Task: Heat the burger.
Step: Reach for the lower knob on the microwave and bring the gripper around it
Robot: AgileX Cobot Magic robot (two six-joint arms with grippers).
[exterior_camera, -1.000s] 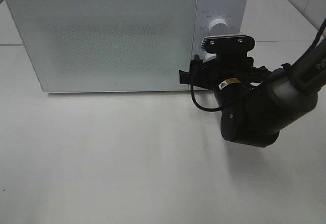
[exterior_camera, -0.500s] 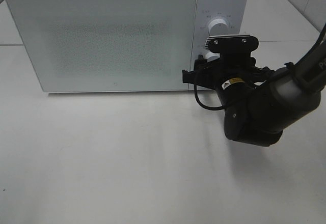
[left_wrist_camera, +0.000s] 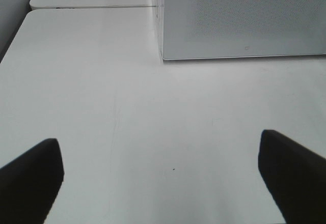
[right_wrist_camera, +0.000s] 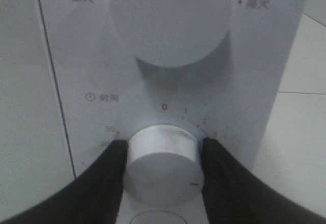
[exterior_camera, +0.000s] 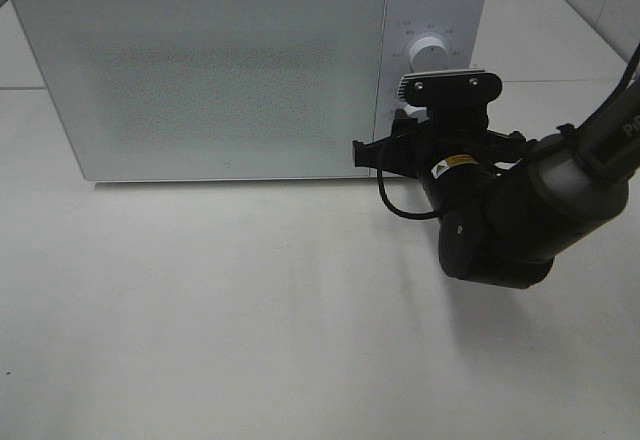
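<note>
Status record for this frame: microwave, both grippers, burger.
microwave: white, door shut, standing on the table
right gripper: fingers pressed on both sides of the timer knob, which sits under the power knob
left gripper: open, over the table, holding nothing
burger: not visible in any view

The end effector (right_wrist_camera: 164,151) grips the timer knob (right_wrist_camera: 162,173), a black finger (right_wrist_camera: 102,183) pressed to each side. A bigger knob (right_wrist_camera: 172,20) sits nearby on the white panel (right_wrist_camera: 76,46).
</note>
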